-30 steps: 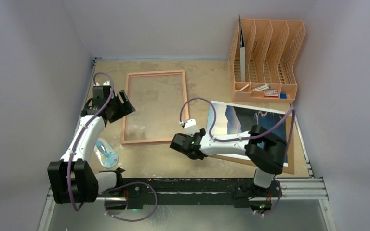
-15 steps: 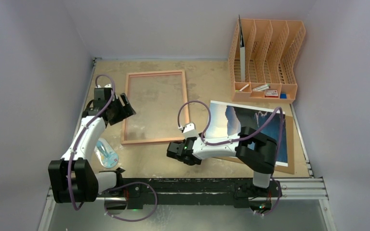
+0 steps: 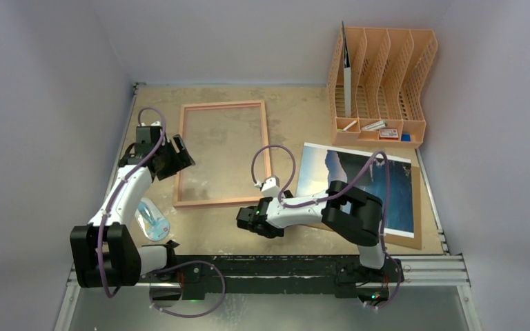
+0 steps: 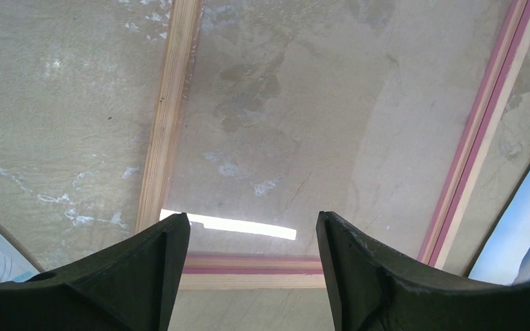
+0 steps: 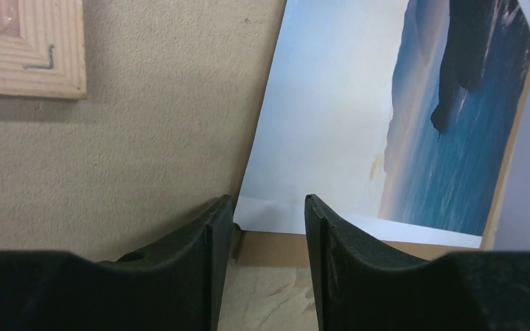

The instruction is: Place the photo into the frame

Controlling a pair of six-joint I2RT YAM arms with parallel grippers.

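You've got a scuffed tan worktop (image 3: 297, 117) boxed in on three sides by plain pale grey-lilac walls (image 3: 248, 41), soft even light, a dark metal rail (image 3: 283, 265) across the near edge and an orange file rack (image 3: 386, 76) at the far right.

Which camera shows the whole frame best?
Top external: the frame lies fully in view, and all four sides show. The left wrist view shows only part of it, with the pane. The right wrist view catches just one corner.

White links, black joints and looped purple cables (image 3: 272, 147) are seen on both arms (image 3: 121, 200); the right gripper (image 5: 269, 207) is black.
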